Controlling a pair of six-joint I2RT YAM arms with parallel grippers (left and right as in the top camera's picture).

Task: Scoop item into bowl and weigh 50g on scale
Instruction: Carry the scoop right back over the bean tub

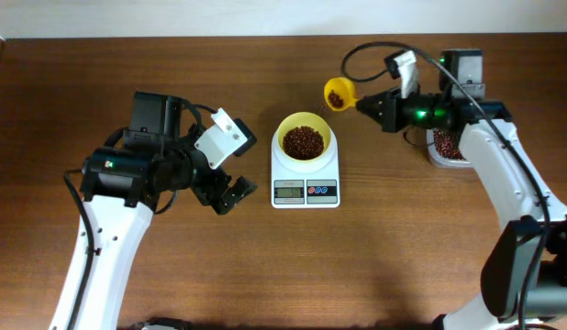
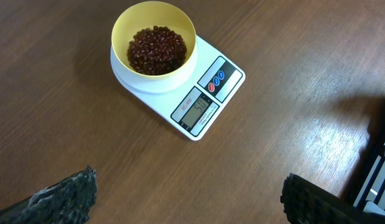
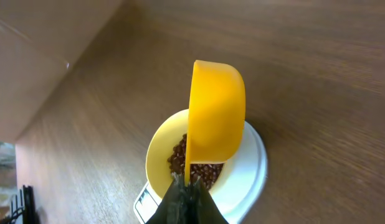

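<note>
Closest to the front edge, L gripper (image 1: 233,194) hangs just left of the scale (image 1: 305,191), fingers spread wide, nothing in them. Scale's abt the middle of the table (image 1: 82,64), display + red/blue btns facing front. Pale yellow bowl (image 1: 283,128) sits on its platform w/ the beans (image 1: 303,142) piled inside. Clear tub (image 1: 441,158) w/ more beans is toward the right edge, half hidden by the R arm. Furthest back, R gripper (image 1: 364,104) is clamped on the handle of a yellow scoop (image 1: 339,93) w/ a few beans in it, behind-right of the bowl.
</note>
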